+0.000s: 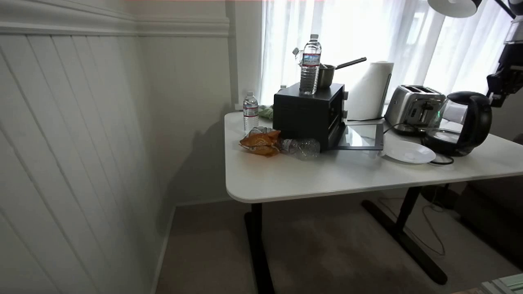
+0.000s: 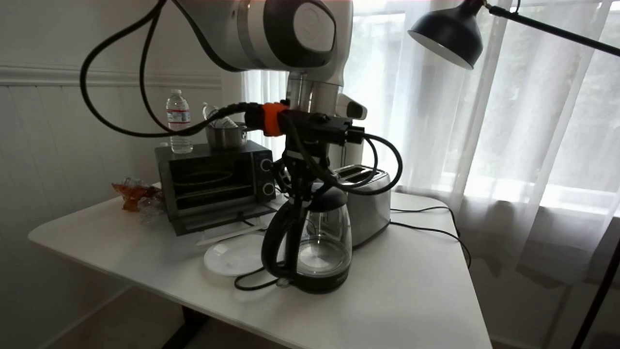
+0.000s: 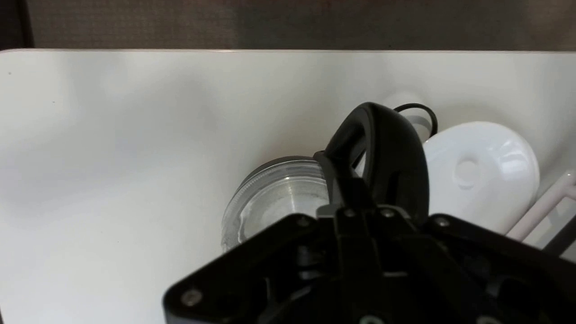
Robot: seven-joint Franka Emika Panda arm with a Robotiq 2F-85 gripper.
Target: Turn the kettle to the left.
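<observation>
The kettle (image 1: 442, 141) has a see-through body, black lid, black loop handle and round black base. It stands upright on the white table in both exterior views; its handle (image 2: 273, 232) faces the plate side. The wrist view shows part of the glass body (image 3: 283, 198) and the handle (image 3: 396, 148); the lid is mostly hidden there. My gripper (image 3: 355, 193) points down at the handle's upper part, its fingertips together. It also shows in both exterior views, by the top of the handle (image 2: 301, 201) (image 1: 496, 100). Whether the tips touch the handle is unclear.
The silver toaster (image 2: 373, 208) stands close behind the kettle. A white plate (image 3: 486, 180) and black cord (image 3: 418, 108) lie by the handle. The black toaster oven (image 1: 302, 118) has its door lowered and bears a bottle and pot. A lamp (image 2: 448, 34) hangs above.
</observation>
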